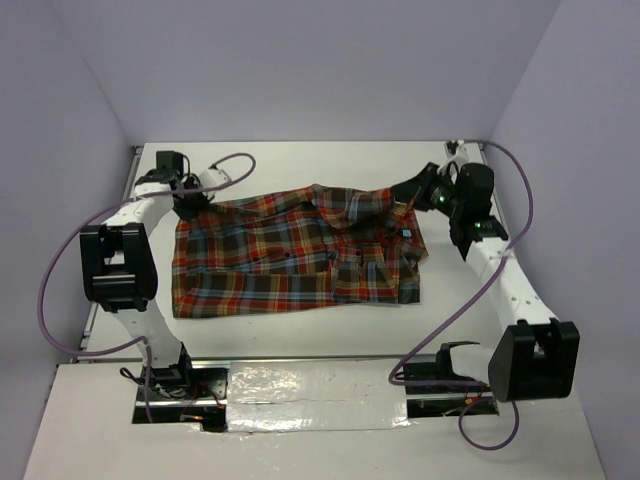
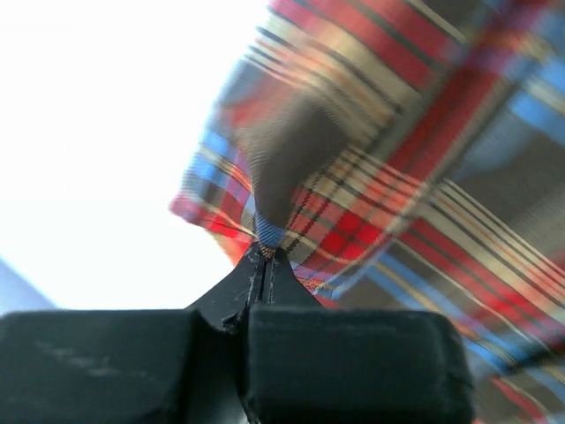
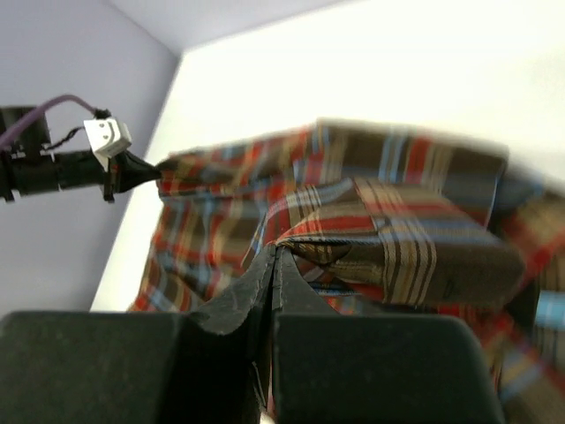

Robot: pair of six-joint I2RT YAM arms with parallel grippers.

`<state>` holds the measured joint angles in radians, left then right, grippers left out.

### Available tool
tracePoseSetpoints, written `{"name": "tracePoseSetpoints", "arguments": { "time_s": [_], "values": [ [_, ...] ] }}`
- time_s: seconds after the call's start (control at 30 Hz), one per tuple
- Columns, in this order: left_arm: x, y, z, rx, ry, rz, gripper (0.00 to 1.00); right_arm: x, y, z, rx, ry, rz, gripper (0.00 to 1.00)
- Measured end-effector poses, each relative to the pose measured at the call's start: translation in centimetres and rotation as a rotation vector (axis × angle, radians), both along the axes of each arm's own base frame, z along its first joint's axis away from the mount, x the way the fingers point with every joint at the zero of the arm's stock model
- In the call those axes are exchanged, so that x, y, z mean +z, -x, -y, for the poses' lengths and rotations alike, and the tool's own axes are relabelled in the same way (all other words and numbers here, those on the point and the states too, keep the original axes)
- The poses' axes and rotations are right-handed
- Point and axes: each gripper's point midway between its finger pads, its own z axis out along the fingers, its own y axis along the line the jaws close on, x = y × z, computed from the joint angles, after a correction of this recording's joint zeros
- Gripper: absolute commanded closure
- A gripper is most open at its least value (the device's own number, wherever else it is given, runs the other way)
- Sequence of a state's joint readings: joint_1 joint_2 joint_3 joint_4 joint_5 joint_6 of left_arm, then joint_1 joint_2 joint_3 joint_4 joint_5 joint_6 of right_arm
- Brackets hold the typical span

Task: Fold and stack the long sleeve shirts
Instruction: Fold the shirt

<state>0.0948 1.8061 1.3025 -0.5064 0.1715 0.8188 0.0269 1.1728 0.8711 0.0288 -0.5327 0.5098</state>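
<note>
Black fingers of your left gripper (image 2: 267,252) fill the bottom of the left wrist view. They are pressed together on a pinch of the plaid shirt (image 2: 397,177) at its edge, and the cloth rises in a small peak from the tips. Your right gripper (image 3: 274,252) is likewise clamped, its tips meeting on a folded ridge of the same shirt, with red, brown and light blue checks bunched just beyond them. From above, you see the left gripper at the shirt's far left corner and the right gripper at its far right corner, with fabric drawn up toward each. Between them the shirt lies spread across the white table (image 1: 300,165): near hem flat, far edge rumpled, right part doubled over in folds. Purple cables (image 1: 60,270) loop from both arms.
</note>
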Motion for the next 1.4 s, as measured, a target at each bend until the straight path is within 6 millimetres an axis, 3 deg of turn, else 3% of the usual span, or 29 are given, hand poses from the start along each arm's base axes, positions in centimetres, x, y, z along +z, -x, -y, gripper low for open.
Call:
{"name": "tracePoseSetpoints", "arguments": {
  "time_s": [0.13, 0.2, 0.27, 0.33, 0.6, 0.77, 0.9, 1.07, 1.13, 1.23, 1.3, 1.4],
  "values": [
    [4.6, -5.2, -1.1, 0.067, -0.019, 0.166, 1.0, 4.7, -4.0, 0.6, -0.024, 0.015, 0.082, 1.0],
    [6.8, -7.4, -1.4, 0.088, -0.024, 0.241, 1.0, 8.1, -6.5, 0.9, -0.036, 0.029, 0.153, 1.0],
    [7.9, -8.6, -1.7, 0.104, -0.025, 0.287, 1.0, 10.7, -8.2, 1.0, -0.041, 0.039, 0.212, 1.0],
    [8.3, -8.9, -1.7, 0.109, -0.025, 0.303, 1.0, 11.9, -9.2, 1.1, -0.044, 0.051, 0.243, 1.0],
    [5.7, -8.4, -2.3, 0.126, -0.056, 0.296, 1.0, 9.9, -11.5, 3.0, -0.082, 0.063, 0.19, 1.0],
    [6.4, -9.3, -2.5, 0.114, -0.073, 0.339, 1.0, 11.2, -12.7, 4.0, -0.099, 0.048, 0.206, 1.0],
    [5.6, -8.2, -2.1, 0.064, -0.077, 0.34, 1.0, 10.6, -10.5, 3.4, -0.07, 0.032, 0.208, 1.0],
    [2.9, -2.3, -1.0, -0.069, -0.089, 0.249, 1.0, 6.9, -3.2, 3.0, -0.062, 0.047, 0.143, 1.0],
    [2.8, -0.5, -0.5, -0.123, -0.096, 0.229, 1.0, 6.7, 0.0, 2.9, -0.062, 0.056, 0.157, 1.0],
    [2.8, 1.6, 0.0, -0.22, -0.114, 0.22, 1.0, 7.3, 3.4, 2.7, -0.057, 0.072, 0.215, 1.0],
    [2.4, 3.0, 0.4, -0.283, -0.123, 0.206, 1.0, 6.5, 4.9, 2.6, -0.052, 0.08, 0.22, 1.0],
    [0.8, 4.8, 0.9, -0.371, -0.135, 0.159, 1.0, 3.5, 6.1, 2.6, -0.044, 0.099, 0.157, 1.0]
  ]
}}
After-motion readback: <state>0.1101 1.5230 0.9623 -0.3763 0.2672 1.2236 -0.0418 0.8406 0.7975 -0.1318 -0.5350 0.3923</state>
